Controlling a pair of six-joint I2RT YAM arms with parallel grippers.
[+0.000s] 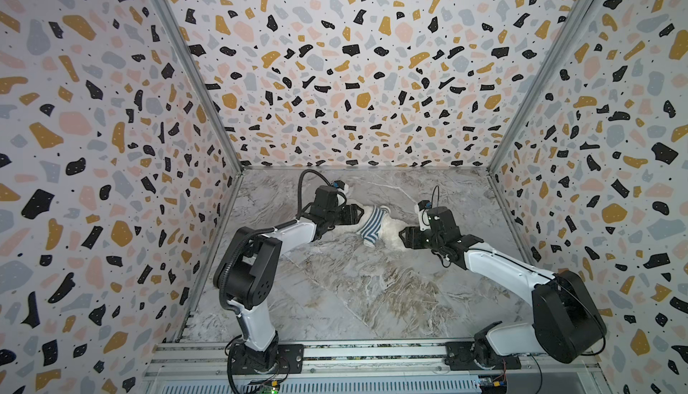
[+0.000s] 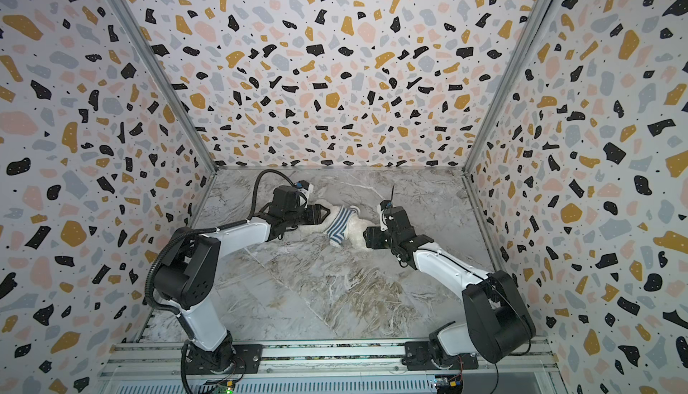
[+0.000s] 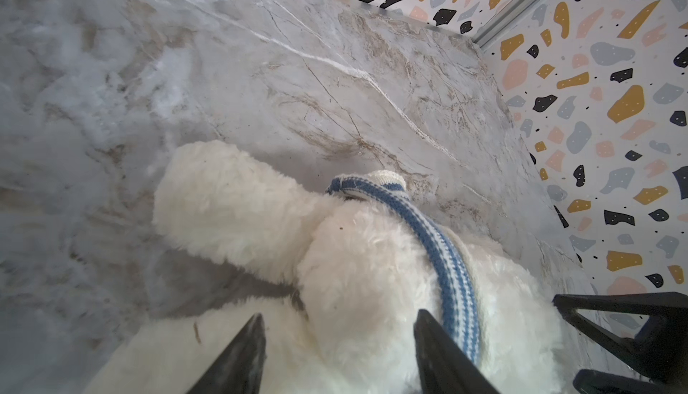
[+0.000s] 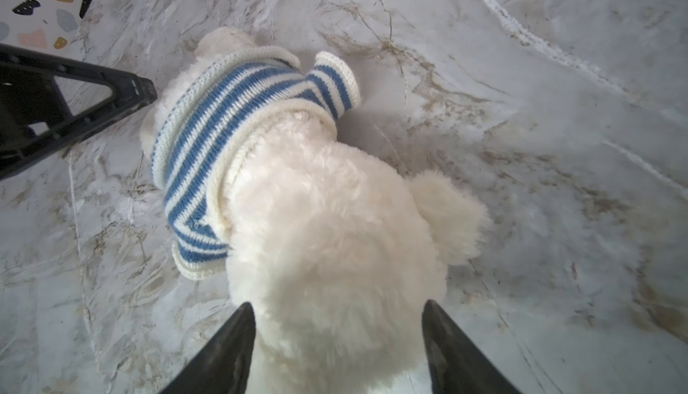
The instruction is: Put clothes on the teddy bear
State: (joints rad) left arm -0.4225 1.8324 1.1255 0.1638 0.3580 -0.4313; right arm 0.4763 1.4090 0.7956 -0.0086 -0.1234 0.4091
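Teddy bear [image 1: 389,230] lies on the marble worktop [image 1: 335,291], a little toward 12 o'clock from centre in both top views, head end pointing to about 4 o'clock and legs to about 10 o'clock. The striped shirt [image 4: 208,131] is on: collar past the head, body of the knit around the chest, hem bunched high and slanting, with fur bare below it. Two sleeves show in the right wrist view, one cuff [image 4: 337,83] on the far side and one [image 4: 197,262] on the near side. No paw shows at either, so I cannot tell whether the arms are through. Left gripper [image 1: 360,212] sits at the leg end, jaws apart with the rump between the tips. Right gripper [image 1: 403,234] sits at the head end, jaws apart astride the head, with no squeeze visible in the fur. Judgement: the main step is done. What is left is probably feeding the arms through and pulling the hem down straight.
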